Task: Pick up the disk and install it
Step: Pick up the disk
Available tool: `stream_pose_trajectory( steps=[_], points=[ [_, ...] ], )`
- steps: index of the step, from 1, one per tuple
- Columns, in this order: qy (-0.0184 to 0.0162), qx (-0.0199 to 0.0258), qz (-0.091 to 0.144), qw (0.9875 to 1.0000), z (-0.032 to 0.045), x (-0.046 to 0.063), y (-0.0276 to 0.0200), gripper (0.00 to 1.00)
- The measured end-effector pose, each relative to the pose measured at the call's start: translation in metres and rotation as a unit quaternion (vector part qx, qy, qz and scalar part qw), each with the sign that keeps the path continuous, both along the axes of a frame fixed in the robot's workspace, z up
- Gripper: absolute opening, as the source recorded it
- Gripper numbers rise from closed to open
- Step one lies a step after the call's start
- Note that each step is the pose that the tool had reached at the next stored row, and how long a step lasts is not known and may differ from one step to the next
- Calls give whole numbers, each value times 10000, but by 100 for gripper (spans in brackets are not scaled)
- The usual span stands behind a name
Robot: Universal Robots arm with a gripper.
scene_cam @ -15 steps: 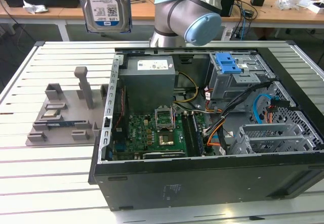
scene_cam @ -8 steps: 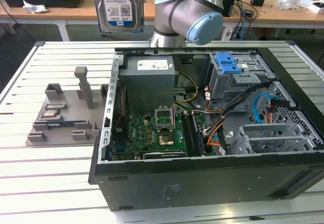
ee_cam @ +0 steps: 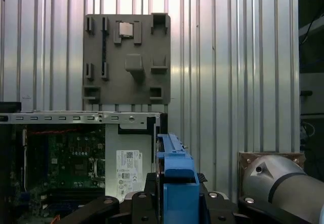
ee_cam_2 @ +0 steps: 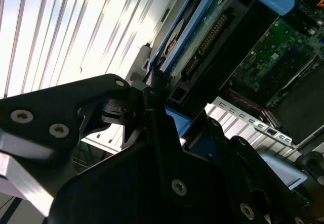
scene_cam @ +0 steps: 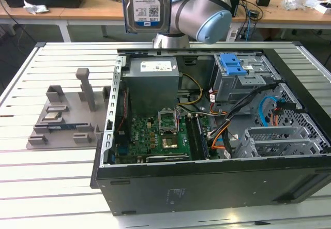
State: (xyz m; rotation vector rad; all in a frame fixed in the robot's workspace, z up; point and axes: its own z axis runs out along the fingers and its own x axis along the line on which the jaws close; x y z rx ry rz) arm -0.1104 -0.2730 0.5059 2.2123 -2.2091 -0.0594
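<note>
The disk (scene_cam: pixel 147 4): silver, white-and-blue label, blue frame, upright above the case (scene_cam: pixel 207 187).

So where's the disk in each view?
Exterior view: the disk is at the picture's top edge, label facing the camera, above the case.
First wrist view: disk edge-on, blue frame nearest the camera.
Second wrist view: disk edge-on, blue-framed.
Shared landmark: the motherboard.

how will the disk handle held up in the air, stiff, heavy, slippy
The disk looks like a rigid metal slab: likely stiff and heavy for its size. The pincer seems to grip its blue plastic carrier frame, which may flex or slip. Held upright well off the table, a drop would probably damage it.
</note>
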Motion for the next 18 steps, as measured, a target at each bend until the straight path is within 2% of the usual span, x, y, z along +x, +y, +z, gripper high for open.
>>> stream_pose_trajectory(
  steps=[7, 12, 14, 18],
  points=[
    [6, 0, 1, 10000, 0, 283, 0, 37],
    [12, 0, 1, 10000, 0, 390, -12, 37],
    [14, 1, 0, 10000, -1, 423, -25, 37],
    [17, 0, 0, 10000, 0, 469, -99, 37]
  ],
)
